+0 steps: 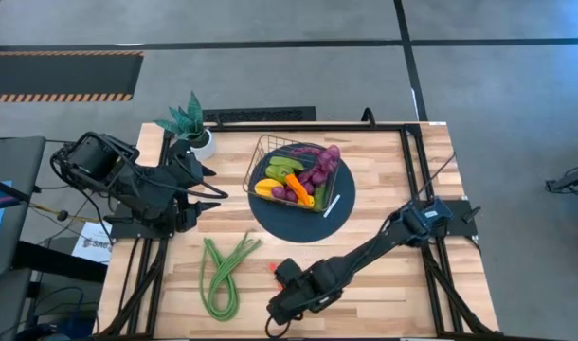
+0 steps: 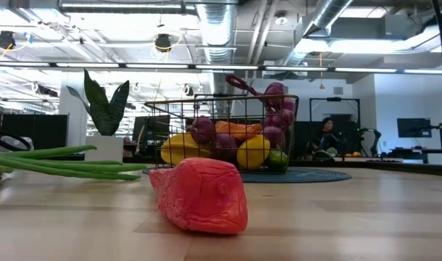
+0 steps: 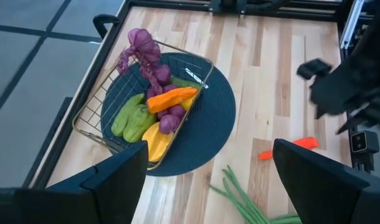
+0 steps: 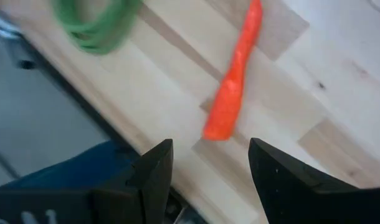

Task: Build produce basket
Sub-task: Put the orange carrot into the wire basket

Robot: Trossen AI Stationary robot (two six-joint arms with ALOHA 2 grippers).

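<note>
While the right gripper point(image 4: 209, 163) hangs partly open over the red pepper point(image 4: 232, 87), the pepper lies loose on the table point(image 1: 384, 275) just ahead of its fingertips.
Beans point(image 1: 223, 270) lie off to the gripper's side; the basket point(image 1: 261, 156) with purple onions, lemon and peppers sits on the mat point(image 1: 298, 225) beyond. Left gripper point(image 3: 209, 174) wide open, parked near the plant point(image 1: 187, 120).

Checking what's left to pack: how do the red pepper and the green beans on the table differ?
The red pepper is a single short tapered piece; the green beans are several long thin strands bundled in a loop. The pepper lies right by the right gripper, whose jaws are open; the beans lie between the two arms. Both rest on the bare table, outside the basket. The left gripper waits, open, near the plant.
</note>
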